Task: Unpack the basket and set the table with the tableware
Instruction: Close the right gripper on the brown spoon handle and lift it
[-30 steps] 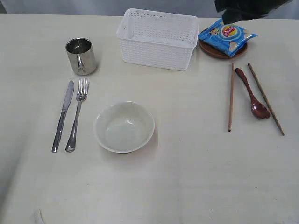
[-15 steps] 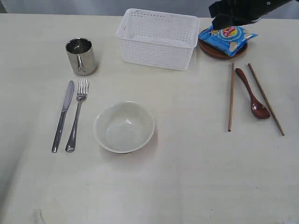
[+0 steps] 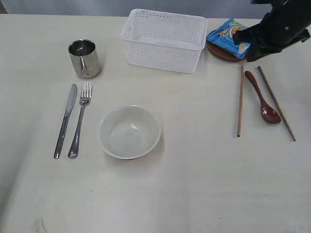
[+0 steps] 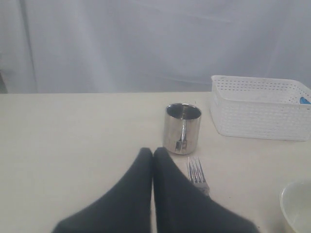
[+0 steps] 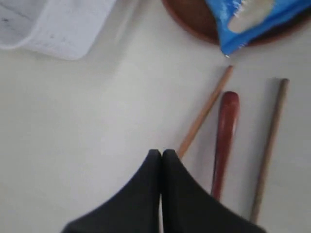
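Two closed, empty tools: left tool [image 4: 153,151] facing mug [image 4: 182,128], right tool [image 5: 162,153] by chopsticks [image 5: 204,111].

The steel mug [image 3: 84,58], knife [image 3: 65,121] and fork [image 3: 79,124] are gleaming, the plastic basket [image 3: 164,41] is looking matt, the wooden spoon [image 3: 265,101] is shining glossy, the bag [image 3: 223,34] glinting.

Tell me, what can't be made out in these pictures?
Exterior view: the right arm covers part of the chip bag and plate.
Left wrist view: the left gripper hides the knife; the edge cuts off the bowl.
Right wrist view: blurred; the right gripper hides part of the spoon.
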